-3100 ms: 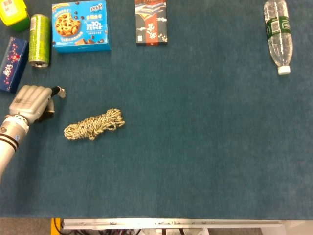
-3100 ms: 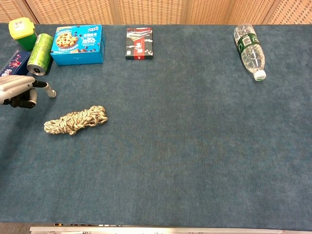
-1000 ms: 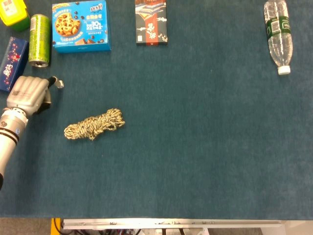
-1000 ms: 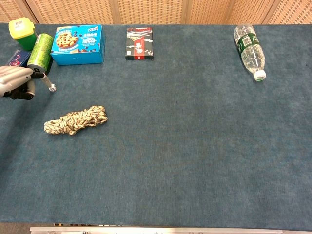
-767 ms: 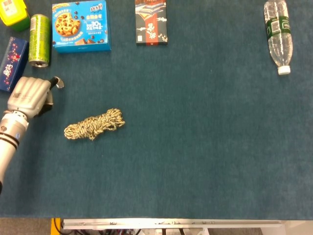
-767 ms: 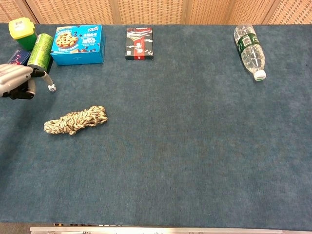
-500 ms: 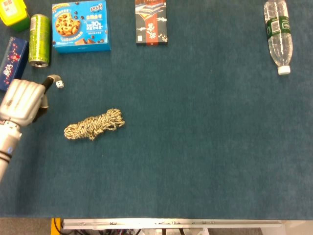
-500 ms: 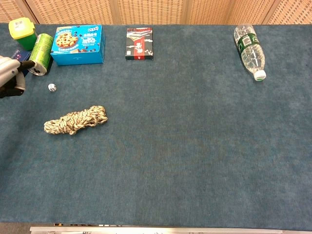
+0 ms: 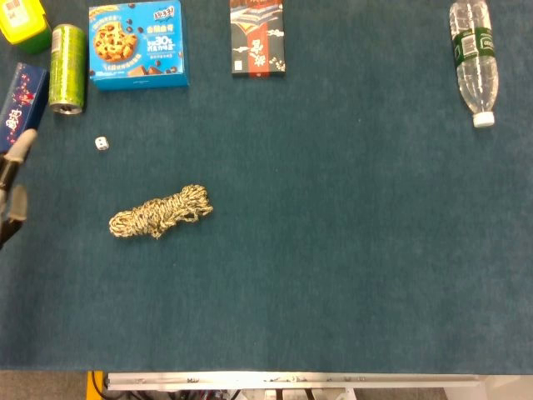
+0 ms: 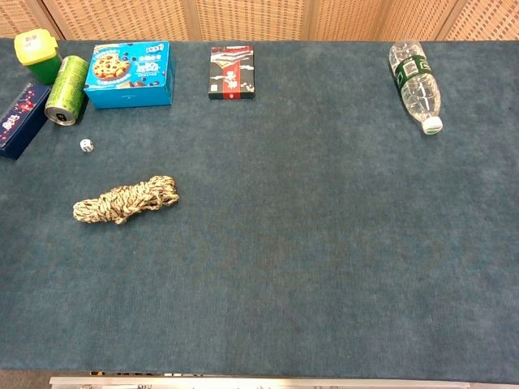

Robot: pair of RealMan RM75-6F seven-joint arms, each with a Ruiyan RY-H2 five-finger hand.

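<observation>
Head view: your left hand (image 9: 12, 185) shows only at the left edge, fingers (image 9: 22, 143) apart, holding nothing. The small white die (image 9: 101, 143) lies on the desk (image 9: 333, 250) below the green can (image 9: 67, 68).

Chest view: the dotted die (image 10: 86, 145) sits just beside that can (image 10: 65, 90), above the rope bundle (image 10: 126, 199).

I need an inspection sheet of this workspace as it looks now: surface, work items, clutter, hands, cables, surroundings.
Surface: dark blue carpeted table, flat.
Work items: small white die lies free below the green can; nothing touches it.
Clutter: green drink can on its side; blue cookie box; dark blue narrow box; yellow-lidded green container; black and red flat box; clear plastic water bottle on its side; coiled beige rope.
Hands: left hand, only fingers show at the left edge, holding nothing; right hand not seen.
Cables: some dark cables below the table's front edge.
Surroundings: woven wooden panels behind the table.
</observation>
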